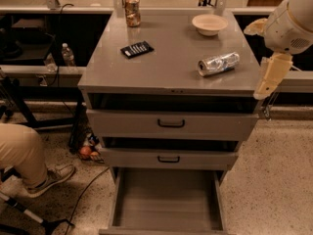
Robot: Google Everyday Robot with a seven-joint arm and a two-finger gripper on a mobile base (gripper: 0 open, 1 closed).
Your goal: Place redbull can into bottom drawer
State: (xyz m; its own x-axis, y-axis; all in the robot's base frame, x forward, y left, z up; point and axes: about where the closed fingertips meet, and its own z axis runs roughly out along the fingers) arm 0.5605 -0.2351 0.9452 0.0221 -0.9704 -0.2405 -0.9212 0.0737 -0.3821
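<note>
Gripper: cream/pale yellow, at right edge beside cabinet top.
Redbull can: shiny silver, faint bluish marks.
Bottom drawer: plain grey, no pattern.
Upper drawers: grey w/ black handles.
2nd can: bronze/orange.
Bowl: cream.
Flat item: black w/ pale stripes.
Floor: beige, speckled.
Trouser leg: tan.
</note>
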